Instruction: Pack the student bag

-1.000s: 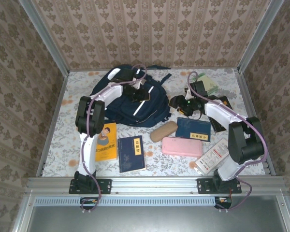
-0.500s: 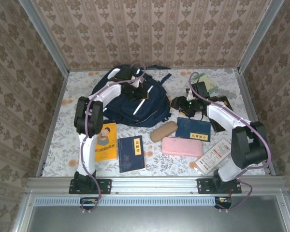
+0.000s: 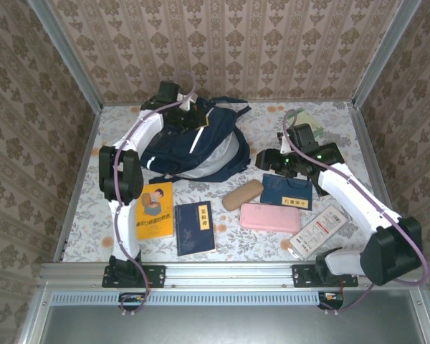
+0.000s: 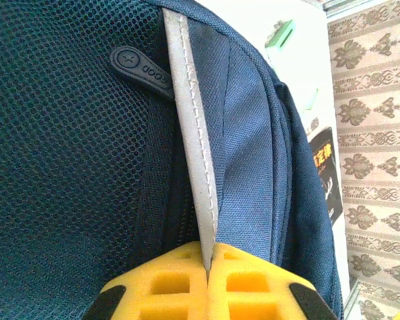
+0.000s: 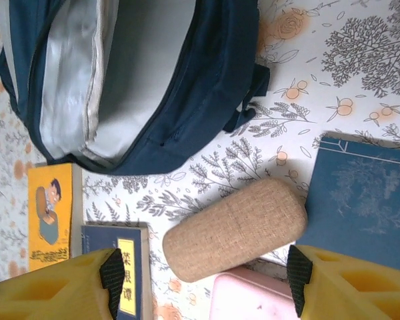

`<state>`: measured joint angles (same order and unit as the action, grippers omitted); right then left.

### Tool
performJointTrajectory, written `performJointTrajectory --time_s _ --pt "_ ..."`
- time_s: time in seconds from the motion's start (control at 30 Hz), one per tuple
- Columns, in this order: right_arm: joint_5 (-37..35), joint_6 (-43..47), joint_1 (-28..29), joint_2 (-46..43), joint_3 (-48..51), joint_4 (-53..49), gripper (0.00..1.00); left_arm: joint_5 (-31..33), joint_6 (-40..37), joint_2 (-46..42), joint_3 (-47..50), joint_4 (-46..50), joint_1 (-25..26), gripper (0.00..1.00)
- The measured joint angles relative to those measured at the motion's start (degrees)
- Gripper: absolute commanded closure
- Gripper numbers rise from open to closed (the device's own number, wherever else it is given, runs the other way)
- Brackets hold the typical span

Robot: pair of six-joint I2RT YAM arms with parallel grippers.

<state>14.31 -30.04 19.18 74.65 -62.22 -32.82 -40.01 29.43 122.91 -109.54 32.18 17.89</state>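
Student bag (image 3: 193, 147) on table (image 3: 89, 215), far side, left of centre. Mouth open, grey lining bare: nothing packed as far as visible.
Left end effector (image 4: 208, 267) pinching bag's reflective stripe (image 4: 193, 147).
Right end effector (image 5: 205, 275) spread above tan case (image 5: 237, 230).
Yellow book (image 3: 155, 209), navy book (image 3: 195, 227), pink case (image 3: 270, 217) left to pack.

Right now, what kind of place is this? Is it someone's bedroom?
Probably a robot practice booth, not a bedroom: patterned wallpaper panels in grey metal frames box in a flowery table, and two white robot arms are bolted at its near edge.
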Motion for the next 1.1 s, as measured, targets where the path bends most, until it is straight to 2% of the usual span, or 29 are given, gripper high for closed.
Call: performJointTrajectory --time_s 0.13,0.23,0.37,0.43,0.6,0.8,0.97,1.1 --pt "-3.58 5.55 2.12 -3.10 -0.20 -2.60 0.30 -0.55 1.73 -0.09 -0.94 0.20 -0.44 1.00" --pt "-4.96 12.96 3.10 -6.67 1.18 -1.05 0.30 -1.27 2.82 -0.09 -1.53 0.52 -0.83 1.00" --pt "-5.07 26.80 5.84 -12.41 6.56 3.21 0.27 -2.34 3.89 -0.09 -1.55 0.50 -1.18 1.00" --pt "-4.90 34.21 7.08 -12.46 7.37 3.98 0.27 -2.93 4.59 -0.24 -1.07 -0.28 -1.40 1.00" --pt "-4.96 54.42 9.33 -7.21 7.39 4.76 0.27 -3.87 6.49 -0.83 1.25 -2.71 -1.49 1.00" --pt "-4.07 72.98 9.94 -1.57 7.06 2.73 0.26 -5.49 9.64 -0.85 4.94 -7.50 -1.44 1.00" --pt "-5.16 81.46 10.12 7.98 3.76 -0.26 0.26 -6.84 12.28 -0.85 6.73 -10.27 -1.44 1.00" --pt "-8.11 84.76 10.12 15.76 1.18 -1.51 0.26 -8.26 14.73 -0.85 6.93 -12.90 -1.44 1.00"
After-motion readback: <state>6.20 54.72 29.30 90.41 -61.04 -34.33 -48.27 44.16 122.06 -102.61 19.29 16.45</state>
